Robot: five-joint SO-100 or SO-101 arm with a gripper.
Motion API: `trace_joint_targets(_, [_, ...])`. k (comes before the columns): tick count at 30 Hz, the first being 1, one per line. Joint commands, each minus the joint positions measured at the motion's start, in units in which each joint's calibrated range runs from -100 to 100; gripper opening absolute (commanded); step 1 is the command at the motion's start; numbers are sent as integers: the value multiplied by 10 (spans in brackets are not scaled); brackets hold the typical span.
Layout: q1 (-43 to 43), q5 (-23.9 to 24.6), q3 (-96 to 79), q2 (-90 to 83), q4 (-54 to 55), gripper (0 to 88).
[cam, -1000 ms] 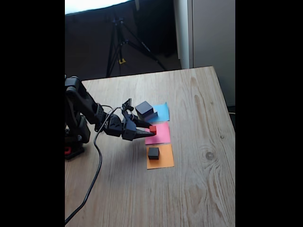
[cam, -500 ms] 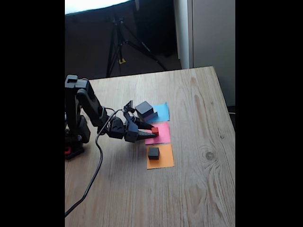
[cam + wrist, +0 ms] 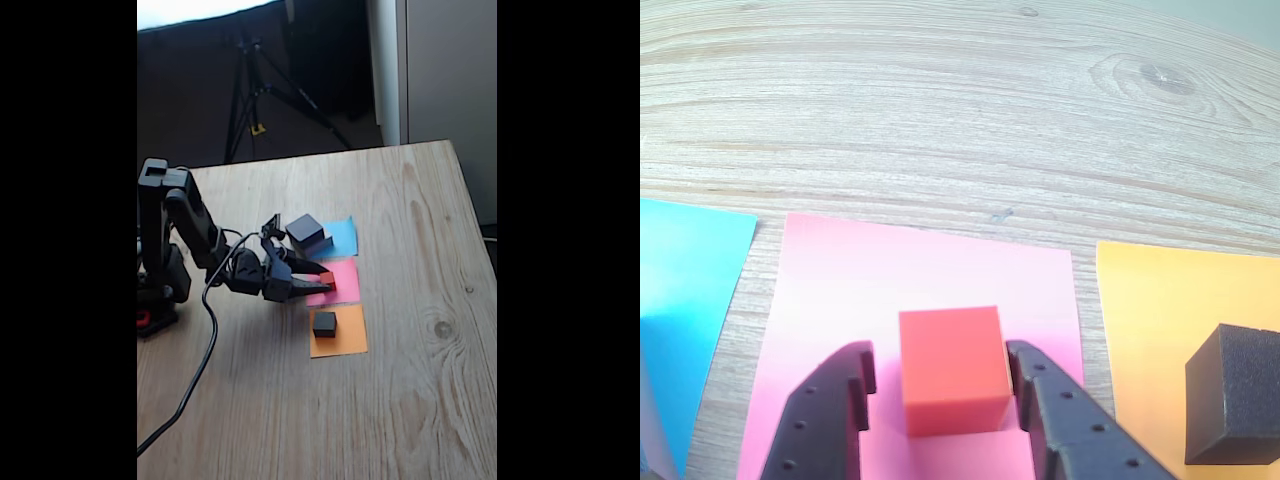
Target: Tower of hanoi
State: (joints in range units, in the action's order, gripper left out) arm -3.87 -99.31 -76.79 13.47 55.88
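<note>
**Red cube sat between gripper fingers on pink square**

The tiny red cube (image 3: pixel 951 370) rested on the pink paper square (image 3: pixel 850 290), flanked by the two black fingers (image 3: pixel 830 410) of the gripper (image 3: pixel 940 385), which stood narrowly parted; a thin gap showed on the left side in the wrist view, while contact on the right could not be made out. In the fixed view the gripper (image 3: pixel 322 283) reached low over the pink paper square (image 3: pixel 343 283), the tiny red cube (image 3: pixel 326 279) at its tips. The small black cube (image 3: pixel 324 323) stood apart on the orange paper square (image 3: pixel 340 340), seen also at the right edge of the wrist view (image 3: pixel 1232 395). On the blue paper square (image 3: pixel 343 236), the large grey block (image 3: pixel 304 229) sat alone. The three squares lay in a row on the wooden counter (image 3: pixel 420 380), the arm's cable (image 3: pixel 200 370) trailing across it
</note>
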Motion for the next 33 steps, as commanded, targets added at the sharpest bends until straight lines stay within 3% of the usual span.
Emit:
trace_joint_targets(1, [-4, -7, 5, -9, 13, 154])
trace_joint_targets(6, [2, 16, -4, -51, -10, 210])
trace_joint_targets(13, [7, 45, -25, -158, -100, 212])
trace_joint_targets(20, [-1, 53, -13, -303, -282, 194])
trace_joint_targets(27, [-14, 43, 27, -425, -514, 4])
trace_joint_targets(33, [-39, 11, 119, -505, -774, 1])
